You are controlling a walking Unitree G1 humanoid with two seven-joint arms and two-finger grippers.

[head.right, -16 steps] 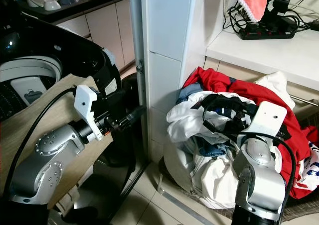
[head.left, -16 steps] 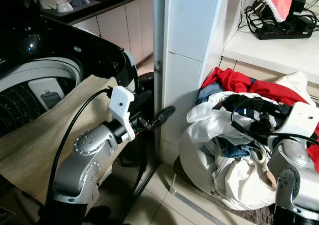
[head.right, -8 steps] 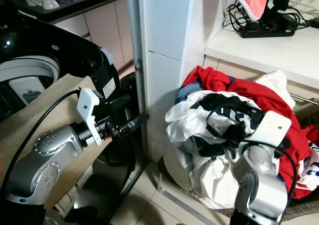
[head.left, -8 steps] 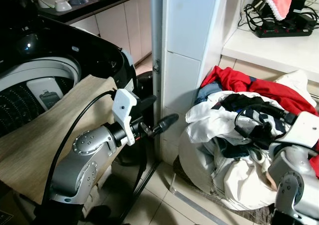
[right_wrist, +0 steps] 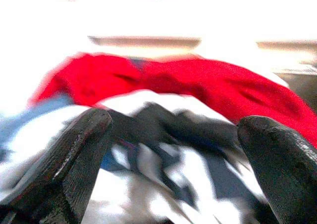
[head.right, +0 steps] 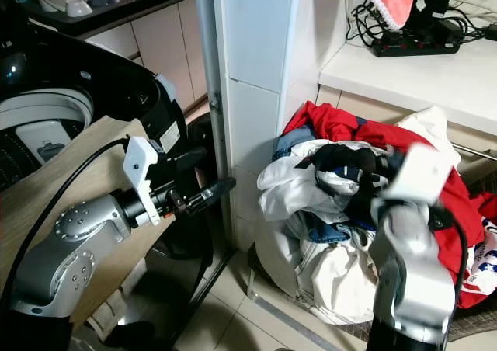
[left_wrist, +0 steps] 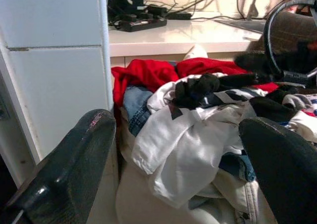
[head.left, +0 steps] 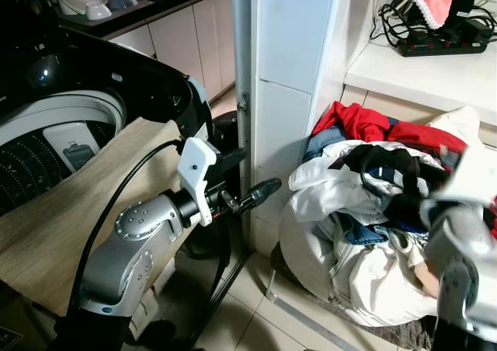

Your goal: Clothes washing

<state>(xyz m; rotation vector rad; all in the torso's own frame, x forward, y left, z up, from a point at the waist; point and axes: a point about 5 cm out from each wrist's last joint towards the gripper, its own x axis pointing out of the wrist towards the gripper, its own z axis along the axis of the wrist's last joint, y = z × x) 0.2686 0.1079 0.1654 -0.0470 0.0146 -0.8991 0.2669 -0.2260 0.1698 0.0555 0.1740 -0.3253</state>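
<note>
A heap of laundry (head.left: 365,234) sits low and right of centre in the head views, on the floor against a white tiled pillar (head.left: 291,95): white garments in front, a red garment (head.left: 365,122) at the back, a black piece (head.left: 388,165) on top. The right hand (right_wrist: 173,149), blurred, hangs just above that black piece with its fingers spread apart and empty. The left hand (left_wrist: 178,159) reaches out from centre frame toward the pillar, pointing at the heap, fingers wide apart and holding nothing. The washing machine (head.left: 70,126) stands open at upper left, a flat wood-grained board in front of it. A power strip (head.left: 446,46) lies on the white bench (head.left: 419,75) at upper right.
</note>
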